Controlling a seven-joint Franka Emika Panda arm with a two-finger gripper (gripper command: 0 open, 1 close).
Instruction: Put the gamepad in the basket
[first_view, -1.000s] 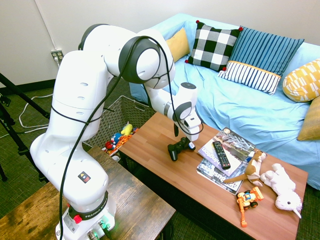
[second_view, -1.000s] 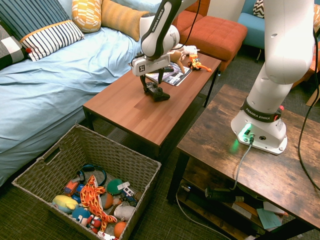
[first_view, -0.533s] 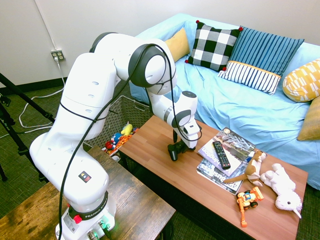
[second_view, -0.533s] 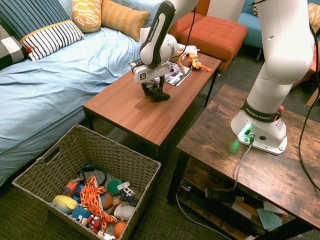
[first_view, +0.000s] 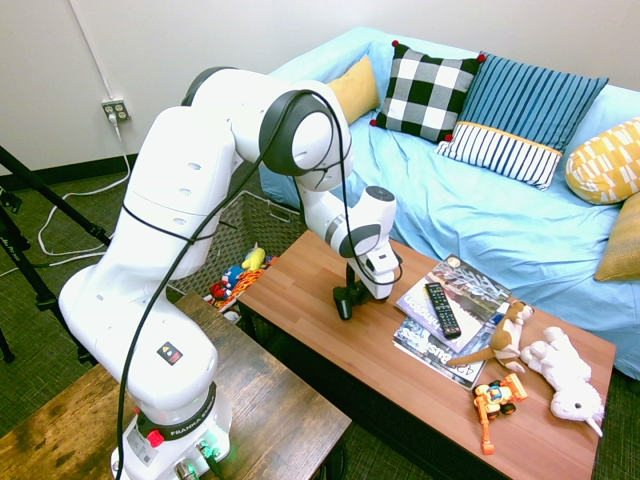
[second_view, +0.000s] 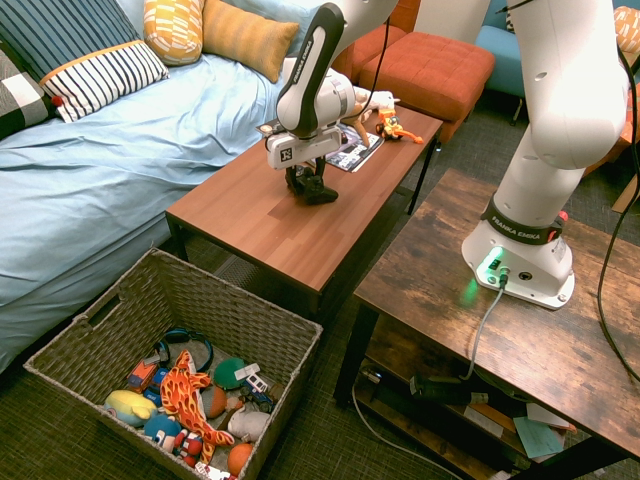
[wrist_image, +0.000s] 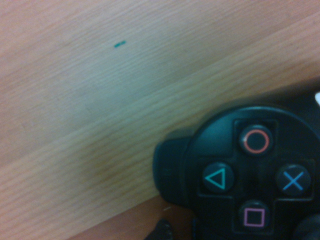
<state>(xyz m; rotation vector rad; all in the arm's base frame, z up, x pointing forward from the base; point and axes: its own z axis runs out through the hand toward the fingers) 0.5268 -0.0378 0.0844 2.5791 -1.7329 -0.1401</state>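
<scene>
**Grabbing the gamepad**

The gamepad (first_view: 348, 297) sits on the wooden table (first_view: 310, 270), near the magazines (first_view: 455, 290). The gripper (second_view: 311, 185) is right down on it, but I can't tell if its fingers are squeezing yet. It looks hard, light and a bit slippery, so hold the middle. The basket (second_view: 250, 325) waits on the floor.

First exterior view stands high behind the arm's base, facing across the bench (first_view: 330, 340) toward the sofa (first_view: 480, 210). Second exterior view looks down from beyond the bench's opposite end. Both share the bench. Wrist view sits close above its top.
</scene>
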